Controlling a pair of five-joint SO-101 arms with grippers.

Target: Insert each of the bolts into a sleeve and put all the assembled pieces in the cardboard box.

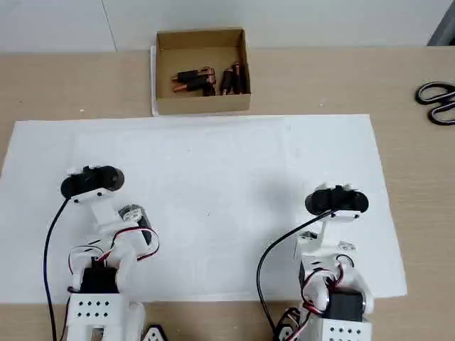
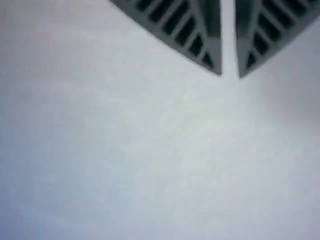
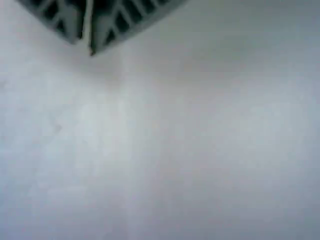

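The cardboard box [image 1: 163, 72] stands at the far middle of the table, just beyond the white paper sheet [image 1: 213, 185]. Inside it lie several assembled bolt-and-sleeve pieces [image 1: 193, 79], copper and black, with more of them [image 1: 234, 78] at its right side. The left arm [image 1: 92, 182] is folded back over the near left of the sheet. Its gripper [image 2: 230, 75] hangs just above bare paper, shut to a thin slit, holding nothing. The right arm [image 1: 336, 201] rests over the near right of the sheet. Its gripper [image 3: 84, 46] is likewise shut and empty over the paper.
Black-handled scissors [image 1: 437, 101] lie at the table's far right edge. The wooden tabletop [image 1: 320, 78] borders the sheet on all sides. Black cables [image 1: 48, 249] trail from each arm toward the near edge.
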